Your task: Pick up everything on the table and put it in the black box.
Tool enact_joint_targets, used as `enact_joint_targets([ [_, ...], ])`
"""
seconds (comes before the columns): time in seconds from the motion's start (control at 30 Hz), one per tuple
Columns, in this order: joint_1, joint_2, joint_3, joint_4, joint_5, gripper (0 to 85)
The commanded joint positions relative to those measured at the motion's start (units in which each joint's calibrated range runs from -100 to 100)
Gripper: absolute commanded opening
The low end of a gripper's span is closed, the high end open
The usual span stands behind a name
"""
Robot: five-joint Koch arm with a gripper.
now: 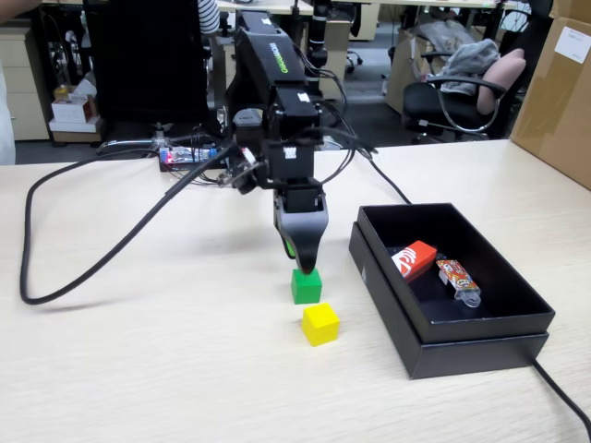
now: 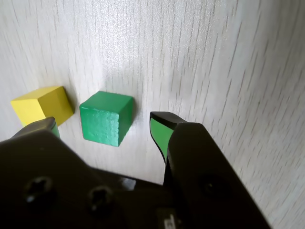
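A green cube (image 1: 306, 285) (image 2: 105, 118) rests on the beige table (image 1: 138, 369). My gripper (image 1: 303, 264) (image 2: 106, 128) hangs just above it, open, with one green-padded jaw on each side of the cube and no contact in the wrist view. A yellow cube (image 1: 320, 324) (image 2: 42, 105) sits close in front of the green one. The black box (image 1: 517, 325) stands to the right in the fixed view. Inside it lies the red-and-white packet (image 1: 414, 259).
A colourful candy wrapper (image 1: 457, 279) also lies in the box. Black cables (image 1: 83, 268) loop over the table's left side, and one runs past the box's right corner. A brown carton (image 1: 559, 92) stands at the far right. Office chairs are behind.
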Motion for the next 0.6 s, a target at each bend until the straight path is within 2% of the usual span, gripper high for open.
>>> enact_joint_targets([
  [0.0, -0.24, 0.8, 6.06, 1.7, -0.39, 39.5],
  [0.57, -0.24, 6.99, 9.32, 1.7, -0.44, 39.5],
])
